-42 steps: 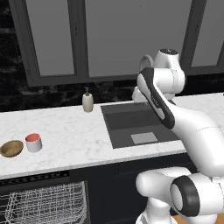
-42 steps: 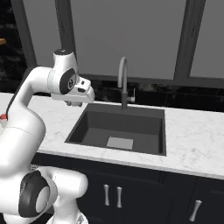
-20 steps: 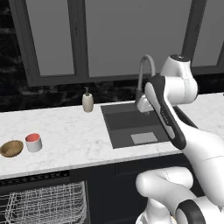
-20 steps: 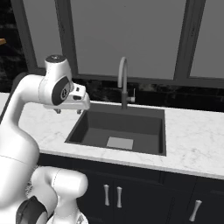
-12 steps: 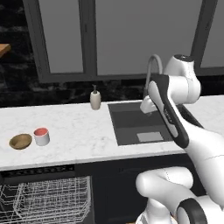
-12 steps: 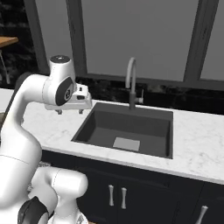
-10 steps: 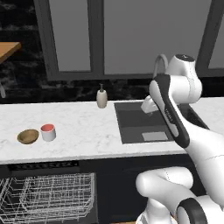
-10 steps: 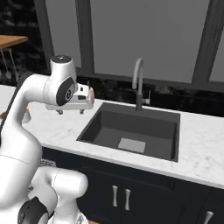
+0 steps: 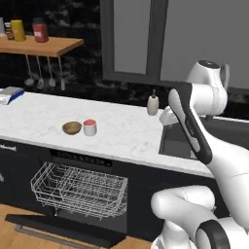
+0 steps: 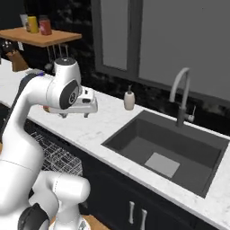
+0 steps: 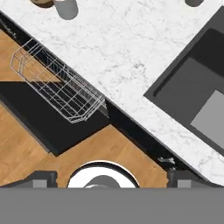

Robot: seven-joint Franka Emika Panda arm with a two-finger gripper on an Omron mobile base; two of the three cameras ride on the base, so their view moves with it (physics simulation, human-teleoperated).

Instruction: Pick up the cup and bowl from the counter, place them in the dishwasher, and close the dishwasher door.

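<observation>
The white cup [image 9: 89, 127] with a red top stands on the marble counter [image 9: 121, 133], and the tan bowl [image 9: 72, 128] sits just to its left, close beside it. Below them the dishwasher [image 9: 92, 163] stands open, its white wire rack [image 9: 78, 187] pulled out over the dropped black dishwasher door [image 9: 63, 231]. My gripper [image 10: 74, 116] hangs open and empty above the counter, well to the right of the cup, near the sink's left edge. Looking down from the hand, the cup [image 11: 66, 8] and bowl [image 11: 43, 2] lie at the top edge, far from my open gripper [image 11: 113, 177].
A dark sink [image 10: 166, 152] with a grey faucet [image 10: 182, 96] lies to the right. A beige soap bottle [image 9: 153, 104] stands at the back of the counter. A wooden shelf [image 9: 39, 44] with jars hangs at the far left. Wooden floor [image 11: 26, 144] surrounds the open door.
The base has driven, so both base views shifted: cup, bowl and the open dishwasher now sit nearer the middle. The arm keeps much the same pose, gripper still open.
</observation>
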